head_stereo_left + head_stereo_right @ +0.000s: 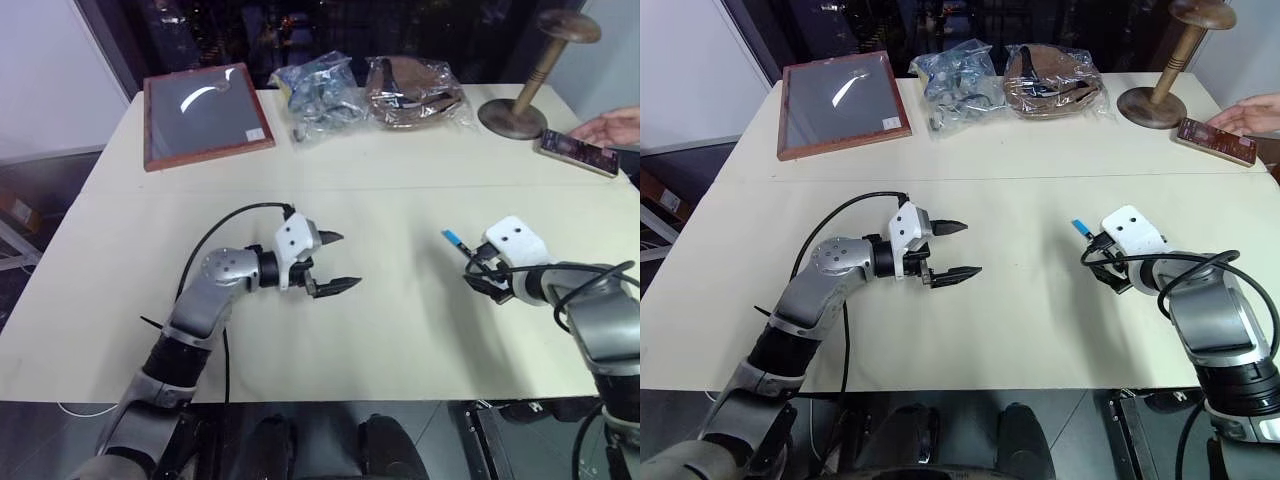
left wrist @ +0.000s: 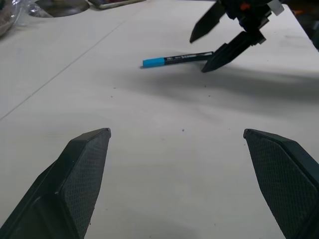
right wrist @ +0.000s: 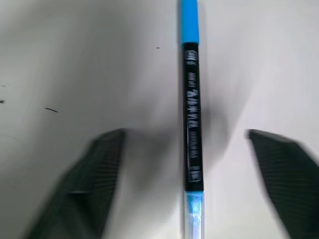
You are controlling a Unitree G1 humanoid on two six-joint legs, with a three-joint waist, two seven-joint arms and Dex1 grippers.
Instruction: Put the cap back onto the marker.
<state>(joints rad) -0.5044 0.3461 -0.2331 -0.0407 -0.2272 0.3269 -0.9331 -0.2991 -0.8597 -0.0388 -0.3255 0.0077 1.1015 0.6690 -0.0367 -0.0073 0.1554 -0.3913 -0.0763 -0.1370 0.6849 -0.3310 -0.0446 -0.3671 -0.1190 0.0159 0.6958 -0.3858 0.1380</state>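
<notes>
- The marker (image 3: 192,109) lies flat on the table (image 1: 380,330), between the spread fingers of the right gripper (image 3: 192,149), which grips nothing.
- It looks light, stiff and slick; I'd pinch mid-barrel.
- The left gripper (image 1: 335,262) stands wide, empty, well apart from it.
- Blue shows at both ends; cap seemingly on.

marker (image 3: 192,124): both ends run off the right wrist view's edges; from the head views only its blue tip clears the right hand (image 1: 478,268)
cap: cannot tell it apart from the marker's blue ends
right hand fingers (image 3: 94,179): blurred
person's hand (image 1: 612,127): cut off at the frame edge
bags (image 1: 365,92): contents unclear
</notes>
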